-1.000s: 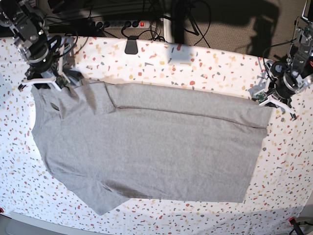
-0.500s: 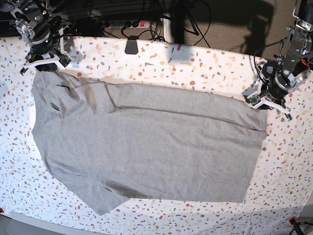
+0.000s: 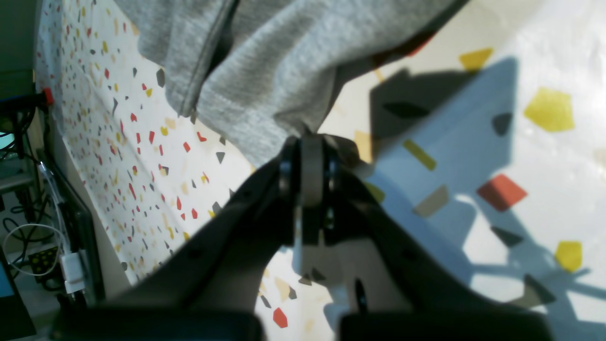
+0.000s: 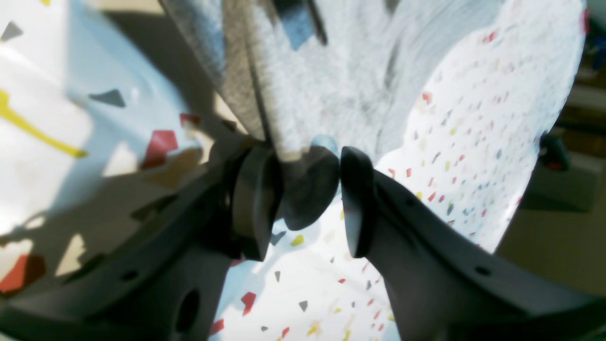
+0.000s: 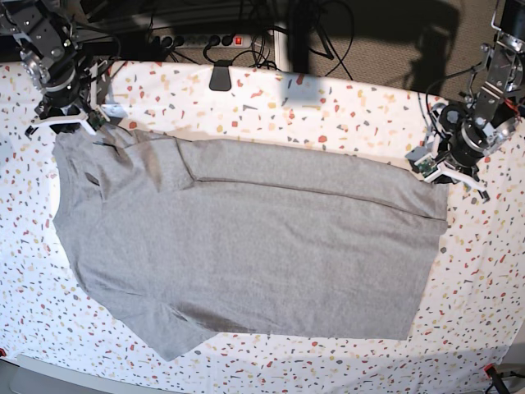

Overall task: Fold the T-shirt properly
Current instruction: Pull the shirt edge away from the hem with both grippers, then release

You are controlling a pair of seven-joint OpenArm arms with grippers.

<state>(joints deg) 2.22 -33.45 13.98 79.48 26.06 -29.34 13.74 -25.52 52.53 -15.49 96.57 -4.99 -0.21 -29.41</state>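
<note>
White speckled terrazzo-pattern tabletop (image 5: 344,115): bears the large heather-grey cotton T-shirt (image 5: 246,254), spread plain side up across the middle, far strip folded over. Left gripper (image 3: 305,156), clamped on the far right-edge corner; right gripper (image 4: 310,189), jaws apart astride the far left-edge corner, both probably placed to stretch that edge.

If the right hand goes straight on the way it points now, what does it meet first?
Most likely the T-shirt: its grey edge hangs just ahead of the right hand, between the open fingers. Depth is blurred, so contact may already exist.
</note>
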